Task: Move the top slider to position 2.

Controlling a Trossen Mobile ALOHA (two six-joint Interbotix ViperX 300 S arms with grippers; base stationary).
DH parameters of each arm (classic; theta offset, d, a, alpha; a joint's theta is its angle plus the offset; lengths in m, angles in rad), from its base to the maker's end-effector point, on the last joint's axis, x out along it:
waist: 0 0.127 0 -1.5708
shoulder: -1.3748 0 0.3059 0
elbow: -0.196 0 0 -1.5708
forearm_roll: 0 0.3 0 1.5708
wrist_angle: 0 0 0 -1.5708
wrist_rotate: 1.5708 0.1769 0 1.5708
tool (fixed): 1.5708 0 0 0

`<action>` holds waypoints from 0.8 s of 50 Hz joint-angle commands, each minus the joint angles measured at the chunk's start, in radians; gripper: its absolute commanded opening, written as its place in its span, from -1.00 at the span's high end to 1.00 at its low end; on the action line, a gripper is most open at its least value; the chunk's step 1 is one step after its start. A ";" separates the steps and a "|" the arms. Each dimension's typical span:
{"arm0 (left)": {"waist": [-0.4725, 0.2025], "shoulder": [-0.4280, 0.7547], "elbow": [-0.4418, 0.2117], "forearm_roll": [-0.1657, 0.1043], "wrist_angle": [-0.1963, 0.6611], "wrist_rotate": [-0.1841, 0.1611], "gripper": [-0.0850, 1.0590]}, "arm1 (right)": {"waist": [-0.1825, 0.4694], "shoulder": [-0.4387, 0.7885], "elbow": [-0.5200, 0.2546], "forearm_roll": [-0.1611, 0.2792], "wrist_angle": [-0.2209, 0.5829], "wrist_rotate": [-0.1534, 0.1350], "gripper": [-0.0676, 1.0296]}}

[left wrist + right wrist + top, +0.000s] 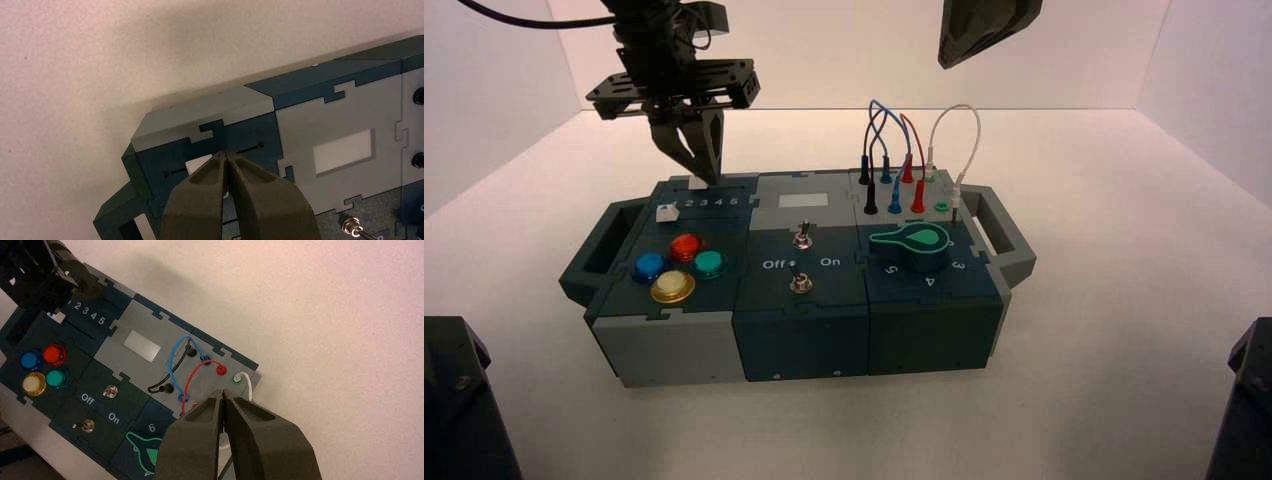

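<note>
The left claw point(225, 154) is above the back left part of the box point(804, 310), with its fingers closed together and tips just beside the white knob of the top slider point(198, 164), but whether they touch it I cannot tell. This knob is on its dark track point(250, 148), whose two ends are both visible, and the printed digit 2 point(78, 305) is near, in the number row. The right claw point(223, 392), also closed, is waiting above the wires point(188, 385).
</note>
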 commanded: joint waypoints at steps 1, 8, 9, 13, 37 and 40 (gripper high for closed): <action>0.005 -0.011 -0.026 0.005 -0.005 0.000 0.91 | 0.006 -0.018 -0.025 0.002 -0.005 -0.002 0.92; 0.014 -0.011 -0.025 0.009 -0.005 0.000 0.91 | 0.006 -0.018 -0.025 0.002 -0.005 -0.002 0.92; 0.014 -0.012 -0.025 0.011 -0.005 0.002 0.91 | 0.006 -0.018 -0.025 0.002 -0.005 -0.002 0.92; 0.018 -0.011 -0.025 0.011 -0.005 0.000 0.91 | 0.006 -0.018 -0.025 0.002 -0.005 -0.002 0.92; -0.020 -0.071 -0.029 -0.002 0.069 -0.006 0.91 | 0.006 -0.014 -0.025 0.000 -0.003 -0.002 0.92; -0.020 -0.092 -0.020 -0.003 0.083 -0.008 0.91 | 0.005 -0.012 -0.025 0.000 0.000 -0.002 0.92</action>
